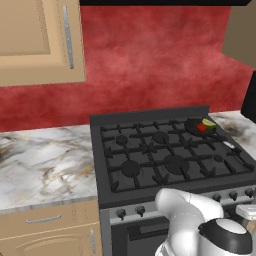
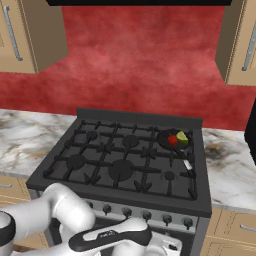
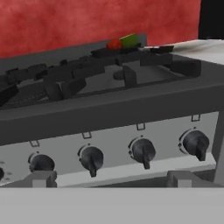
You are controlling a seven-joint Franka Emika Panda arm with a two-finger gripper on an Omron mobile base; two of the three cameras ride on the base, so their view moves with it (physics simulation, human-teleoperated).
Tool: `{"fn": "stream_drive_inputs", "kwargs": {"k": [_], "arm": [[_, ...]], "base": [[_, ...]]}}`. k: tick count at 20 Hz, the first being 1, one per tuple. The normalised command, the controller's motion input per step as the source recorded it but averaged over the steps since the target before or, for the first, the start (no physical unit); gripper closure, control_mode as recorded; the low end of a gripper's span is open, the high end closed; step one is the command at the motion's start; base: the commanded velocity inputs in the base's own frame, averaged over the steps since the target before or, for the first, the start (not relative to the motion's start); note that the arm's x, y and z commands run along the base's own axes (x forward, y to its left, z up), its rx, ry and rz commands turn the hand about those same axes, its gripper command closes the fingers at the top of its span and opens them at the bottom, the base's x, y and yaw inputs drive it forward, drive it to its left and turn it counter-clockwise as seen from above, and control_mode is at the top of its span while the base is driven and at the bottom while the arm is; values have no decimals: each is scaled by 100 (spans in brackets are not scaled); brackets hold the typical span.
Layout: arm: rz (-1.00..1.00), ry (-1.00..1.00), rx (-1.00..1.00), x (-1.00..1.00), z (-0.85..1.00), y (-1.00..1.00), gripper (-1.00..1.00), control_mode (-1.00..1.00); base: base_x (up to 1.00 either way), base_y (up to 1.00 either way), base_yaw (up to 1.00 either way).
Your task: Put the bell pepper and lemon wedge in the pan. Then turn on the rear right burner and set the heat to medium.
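On the stove's rear right burner sits the black pan [image 1: 191, 124] [image 2: 164, 136], its grey handle [image 2: 186, 161] pointing toward the front. Inside it, side by side, are the red bell pepper [image 1: 201, 128] [image 2: 172, 140] [image 3: 114, 43] and the yellow-green lemon wedge [image 1: 208, 122] [image 2: 182, 136] [image 3: 128, 40]. My gripper [image 3: 113, 179] hangs low in front of the stove's knob panel, open with nothing between its fingers. It faces the row of black knobs, roughly level with the two middle-right knobs [image 3: 143, 151] [image 3: 195, 143].
The black gas stove [image 1: 165, 160] has several grates and a front row of knobs [image 2: 146, 215]. Marble counter [image 1: 45, 160] lies to its left and right [image 2: 232, 170]. Wooden cabinets hang above, with a red wall behind. A dark appliance [image 1: 249, 97] stands at the far right.
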Motion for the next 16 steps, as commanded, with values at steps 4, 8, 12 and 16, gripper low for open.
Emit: {"fn": "stream_drive_inputs", "kwargs": {"k": [4,8,12,16], "arm": [[-6,-5,10,22,-2,-4,-100,-100],[-6,-9,7,21,-1,-1,-100,-100],[-3,-8,1,13,-4,0,-100,-100],[-2,-4,0,18,-13,0,-100,-100]], "base": [[0,0,0],[0,0,0],[0,0,0],[0,0,0]]}}
